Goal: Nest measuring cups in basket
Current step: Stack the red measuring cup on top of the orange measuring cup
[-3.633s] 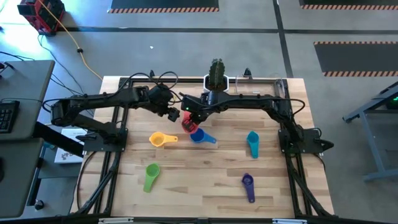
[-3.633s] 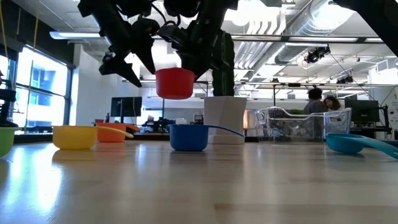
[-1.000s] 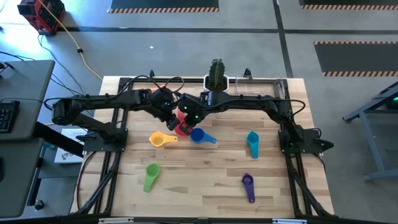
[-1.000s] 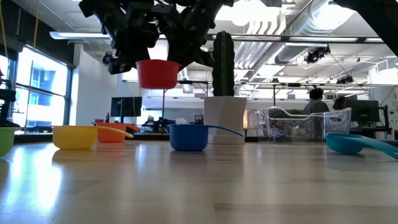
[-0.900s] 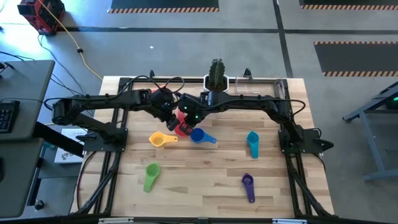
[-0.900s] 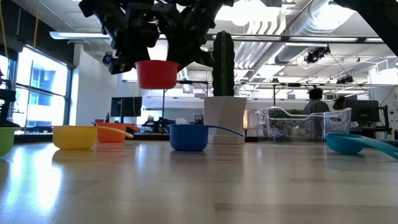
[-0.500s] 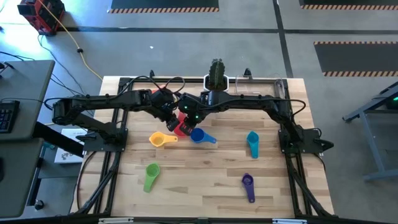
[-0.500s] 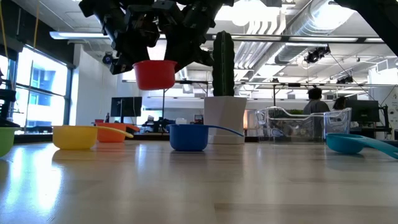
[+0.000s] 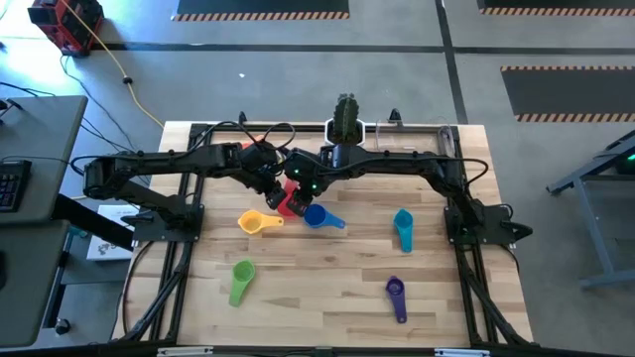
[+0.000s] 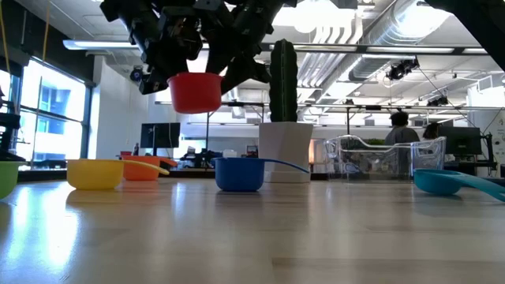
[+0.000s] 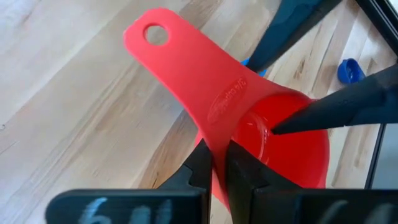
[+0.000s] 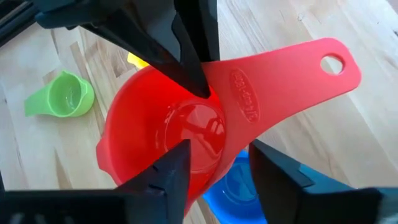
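We see the left gripper pinching the red cup by its handle, holding it in the air, clear of the table. The right gripper stands spread, one finger on each side of the cup's rim, not gripping. Directly below both grippers sits the blue cup, with the yellow cup beside it.

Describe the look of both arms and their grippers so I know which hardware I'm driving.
Both arms are matte black, built from slim tubular links with chunkier joint housings, and loose black cables loop along them. The left gripper has two flat, dark, tapered fingers. The right gripper has the same dark wedge-shaped fingers, standing apart. A small green light glows near the right wrist in the high view. No markings are readable.
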